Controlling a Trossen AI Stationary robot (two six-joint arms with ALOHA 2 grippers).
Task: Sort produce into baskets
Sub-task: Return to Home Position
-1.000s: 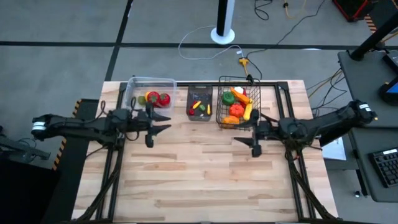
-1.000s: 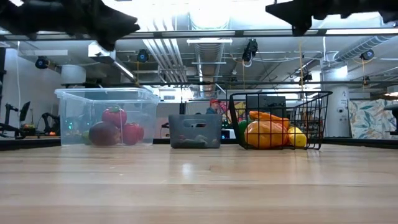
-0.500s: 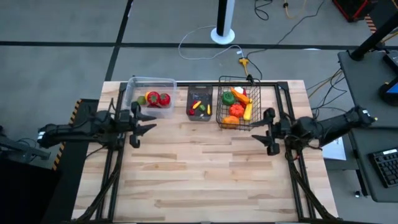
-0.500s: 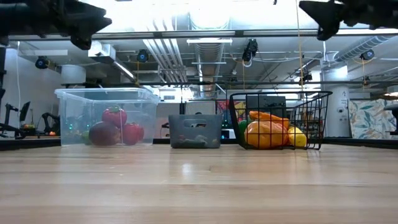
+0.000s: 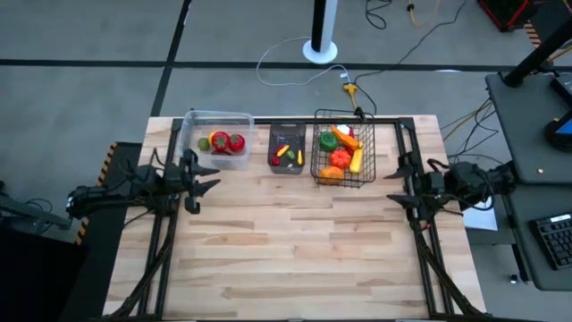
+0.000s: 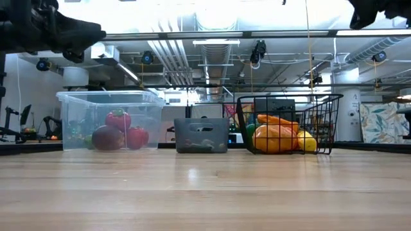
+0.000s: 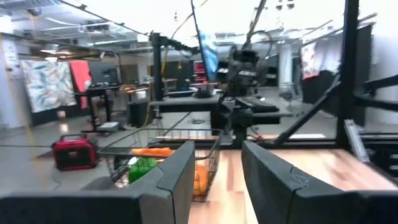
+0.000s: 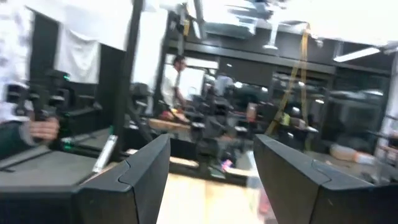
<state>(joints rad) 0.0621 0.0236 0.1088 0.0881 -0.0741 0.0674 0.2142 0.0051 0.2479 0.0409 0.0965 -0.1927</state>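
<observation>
Three baskets stand in a row at the table's far edge. The clear tub [image 5: 217, 134] holds red produce [image 6: 119, 131]. The small dark bin [image 5: 287, 148] holds small red and yellow pieces. The black wire basket [image 5: 341, 148] holds orange, green and yellow produce [image 6: 276, 136]. My left gripper [image 5: 204, 175] is open and empty above the table's left side, just in front of the tub. My right gripper [image 5: 398, 183] is open and empty near the table's right edge, to the right of the wire basket. The left wrist view shows the wire basket [image 7: 155, 162] past the open fingers.
The wooden tabletop [image 5: 286, 241] stretches in front of the baskets. Black frame rails run along the table's left and right sides [image 5: 416, 134]. A person [image 8: 177, 74] and a hand [image 8: 37, 127] show in the room beyond the table. Cables and a white stand base [image 5: 320, 49] lie on the floor.
My left gripper has drawn back toward the table's left edge and my right gripper toward the right edge, both away from the baskets. Both stay open and empty. The baskets and the produce in them have not moved.
</observation>
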